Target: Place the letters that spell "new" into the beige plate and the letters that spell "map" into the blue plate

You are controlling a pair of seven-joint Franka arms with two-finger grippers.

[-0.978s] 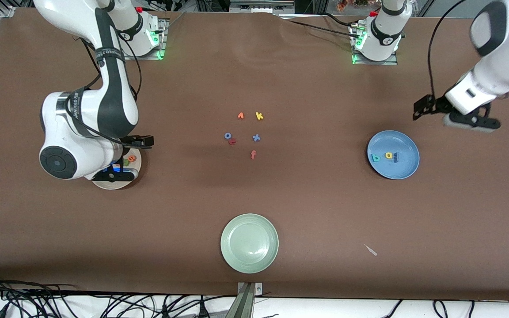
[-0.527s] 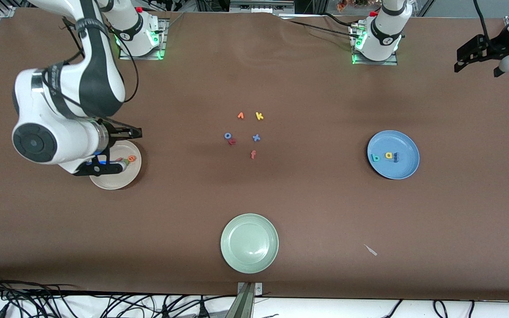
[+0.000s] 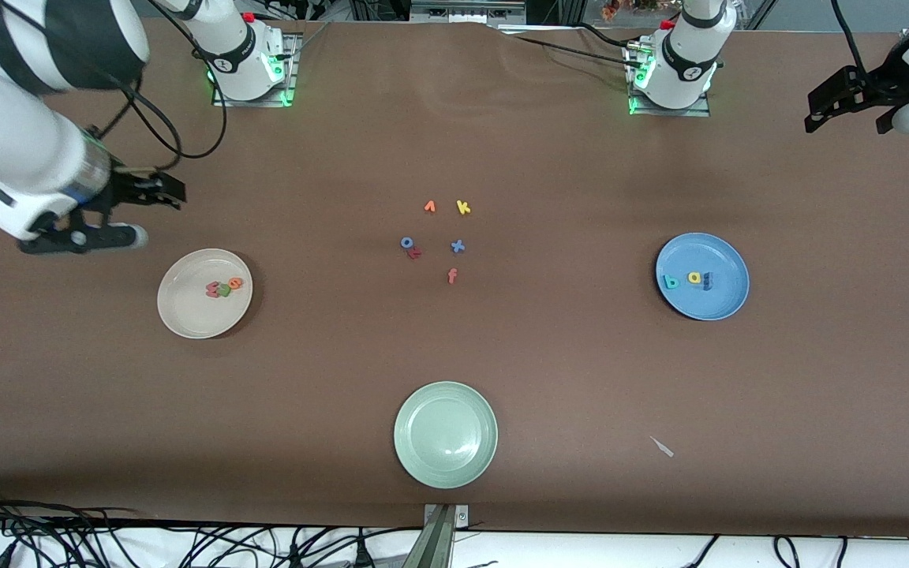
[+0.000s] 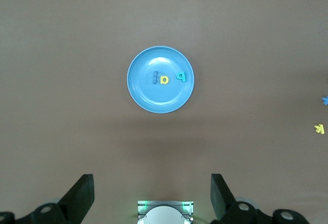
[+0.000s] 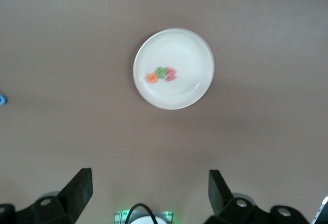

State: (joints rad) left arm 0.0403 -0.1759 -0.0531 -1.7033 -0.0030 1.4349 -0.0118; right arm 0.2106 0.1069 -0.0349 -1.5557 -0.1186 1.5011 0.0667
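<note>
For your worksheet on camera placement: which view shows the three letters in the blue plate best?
The left wrist view: it looks straight down on the blue plate, and its letters read plainly. The front view shows them smaller. The right wrist view shows the beige plate instead.

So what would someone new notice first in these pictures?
Three round plates stand out on the brown table: a cream-beige plate holding three small foam letters toward the right arm's end, a medium-blue plate holding three more toward the left arm's end, and an empty pale green plate nearest the camera.
</note>
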